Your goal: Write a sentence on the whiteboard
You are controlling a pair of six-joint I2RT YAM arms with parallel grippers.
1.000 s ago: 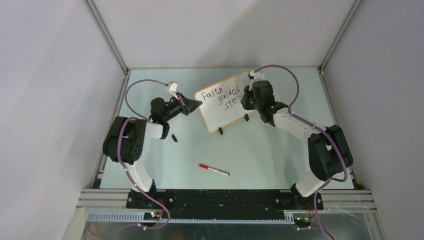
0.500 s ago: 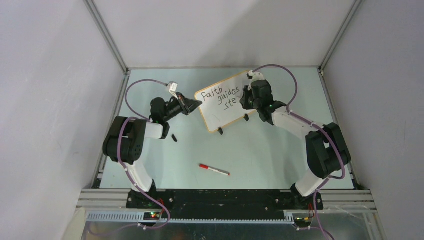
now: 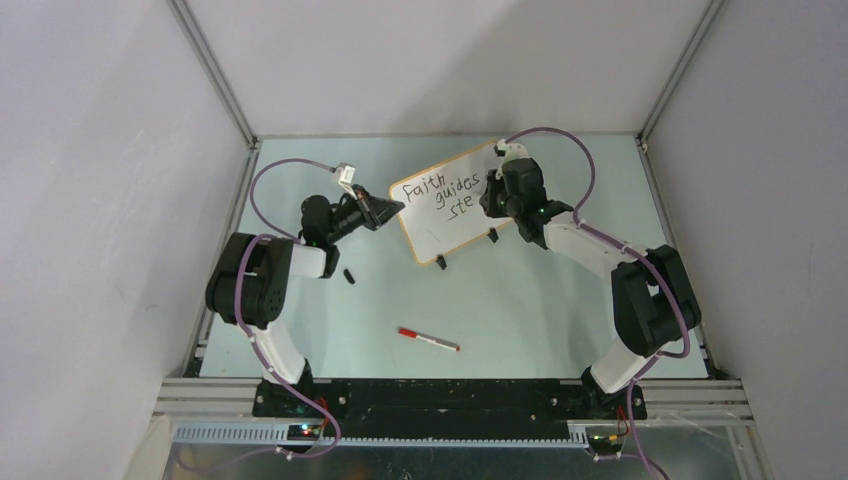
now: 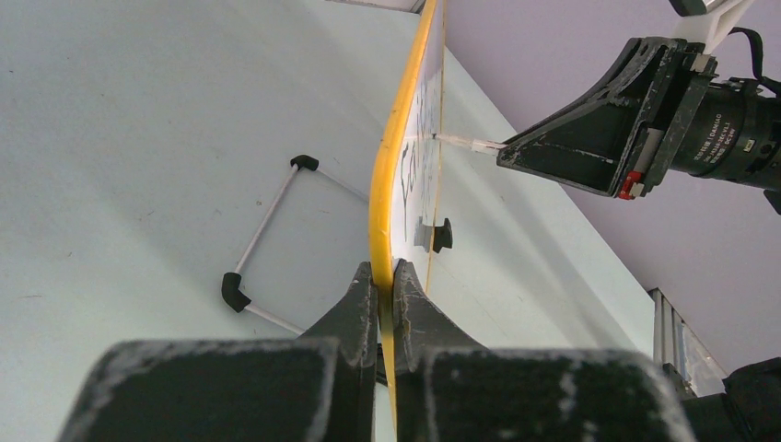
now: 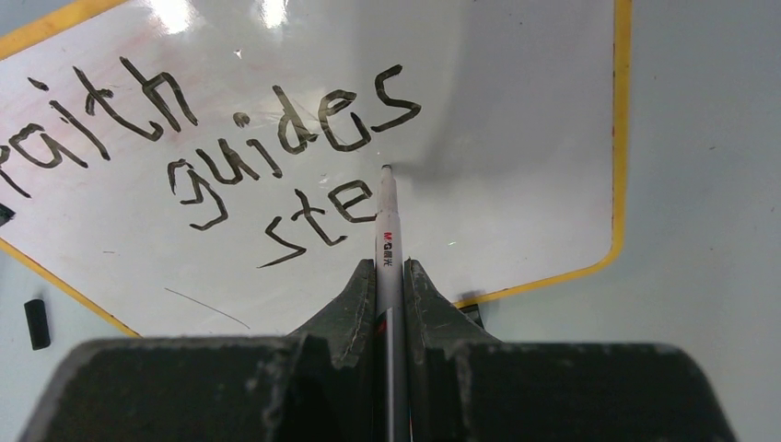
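We see the whiteboard [image 3: 450, 232] standing tilted at the far middle of the surface [image 3: 520, 300], its left edge clamped in the left hand [image 4: 385, 276]. The right hand [image 5: 390, 272] grips a marker [image 5: 386, 221], tip apparently touching the board beside "ste"; the sentence [image 5: 267, 157] reads "faith guides ste".

sentence [image 5: 297, 132] start cropped, marker [image 5: 386, 230] rear hidden

The whiteboard [image 5: 516, 138] is glossy, smooth white, catching glare; its frame [image 5: 623, 138] looks smooth orange-yellow; the marker [image 5: 387, 235] is smooth white plastic; the left gripper [image 4: 384, 281] and right gripper [image 5: 390, 276] are matt black, scuffed whitish at edges; the table [image 4: 138, 138] is matt.
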